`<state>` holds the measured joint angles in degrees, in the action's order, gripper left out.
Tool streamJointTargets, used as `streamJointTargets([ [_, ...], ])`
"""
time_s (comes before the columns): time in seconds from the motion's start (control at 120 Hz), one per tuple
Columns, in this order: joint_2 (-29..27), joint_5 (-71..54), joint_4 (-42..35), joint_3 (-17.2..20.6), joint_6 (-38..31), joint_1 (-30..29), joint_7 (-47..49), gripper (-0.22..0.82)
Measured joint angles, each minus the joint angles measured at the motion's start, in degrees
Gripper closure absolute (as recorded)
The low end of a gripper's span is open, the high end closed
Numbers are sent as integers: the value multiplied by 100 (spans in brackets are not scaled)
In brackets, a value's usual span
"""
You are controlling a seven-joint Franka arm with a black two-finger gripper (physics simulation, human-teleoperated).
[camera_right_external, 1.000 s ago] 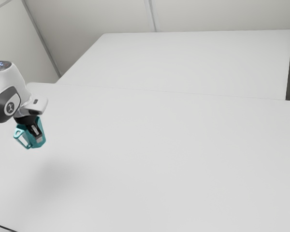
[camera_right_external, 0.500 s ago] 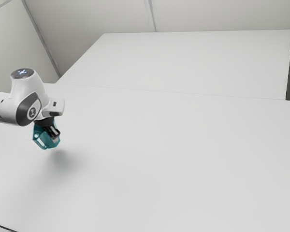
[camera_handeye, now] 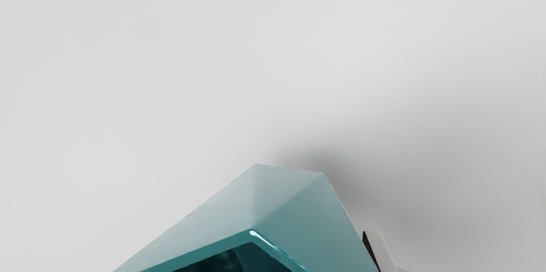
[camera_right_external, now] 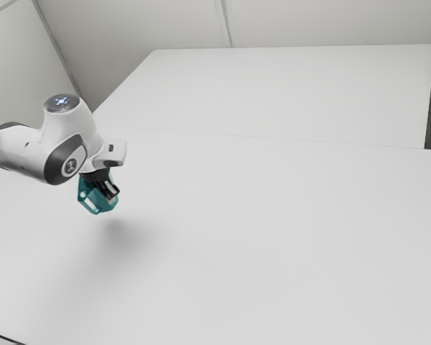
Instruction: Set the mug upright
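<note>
teal mug (camera_right_external: 106,205) hung kinda tilted above the table (camera_right_external: 273,237), gripper (camera_right_external: 109,190) was clamped on it, around 9 o'clock in the exterior view

The teal, faceted mug (camera_right_external: 106,205) is tilted in mid-air at the left of the exterior view, handle (camera_right_external: 87,200) toward the lower left; the wrist view shows its glossy, angular rim (camera_handeye: 196,257).

- Mug (camera_right_external: 104,205): in the pincer (camera_right_external: 108,192), above the table (camera_right_external: 273,237), toward the exterior view's left.
- Table: beneath mug and pincer.
- Flat surface (camera_right_external: 287,93): beyond the table, in the exterior view.
</note>
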<state>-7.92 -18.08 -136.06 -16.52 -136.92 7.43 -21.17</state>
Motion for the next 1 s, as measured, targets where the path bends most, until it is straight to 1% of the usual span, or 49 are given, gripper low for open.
streamJointTargets([
  [0.2, 53, 15, -10, 174, 54, 93, 380, 79],
  [0.517, 332, 106, 38, 477, 10, 290, 838, 79],
  [1.0, 587, 128, 205, 633, -11, 493, 1242, 79],
])
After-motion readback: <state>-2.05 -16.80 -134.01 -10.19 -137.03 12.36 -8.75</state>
